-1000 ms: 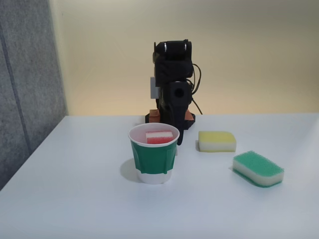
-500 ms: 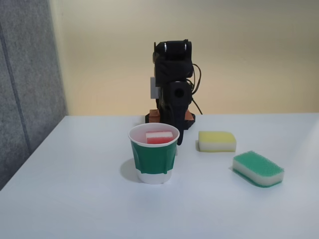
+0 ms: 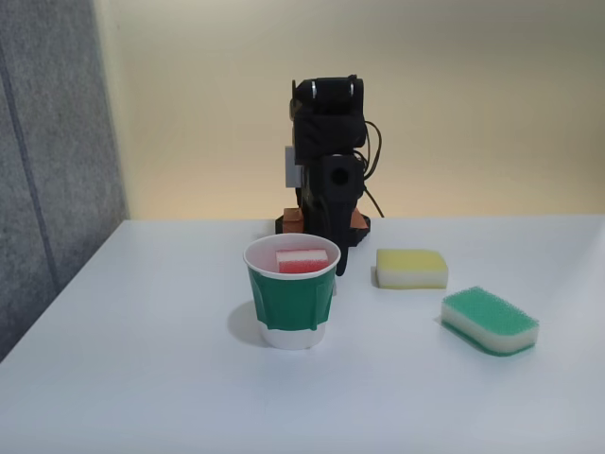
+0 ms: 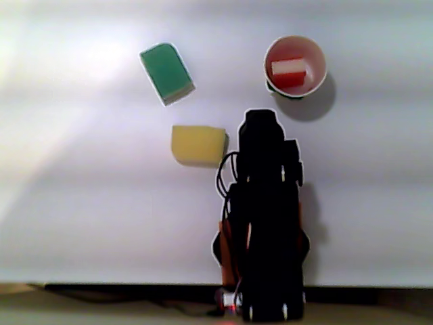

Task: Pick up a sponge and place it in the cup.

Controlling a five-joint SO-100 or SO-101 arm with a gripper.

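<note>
In the fixed view, a plain white surface [image 3: 142,378] is seen from the front, filling the lower half. A pale yellow wall is seen behind it, and a grey textured panel [image 3: 47,142] stands along the left edge. A black robot arm [image 3: 326,170] is folded upright at the back centre of the surface, with dark cables looped at its right side. The tool [image 3: 342,255] is pointed downward just behind the cup; whether it is wide or narrow cannot be told, and nothing is seen held in it. The cup [image 3: 291,307] stands upright in front of the arm, green with a white rim. The sponge [image 3: 304,260] is lodged inside the cup, its red and white layers visible just below the rim. A yellow-topped sponge [image 3: 411,268] lies to the right of the arm, and a green-topped sponge [image 3: 490,320] lies nearer the camera, further right, apart from it.

Compared with the frames from a second and half a second before, nothing is seen to have shifted: arm, cup and all three sponges are placed as they were.

In the other view, taken from above and behind the arm [image 4: 267,223], the surface [image 4: 81,203] appears washed with bright light. The cup [image 4: 318,54] is seen at upper right with the sponge [image 4: 289,71] inside it. The yellow-topped sponge [image 4: 197,144] lies just left of the arm, and the green-topped sponge [image 4: 166,72] lies beyond it.
</note>
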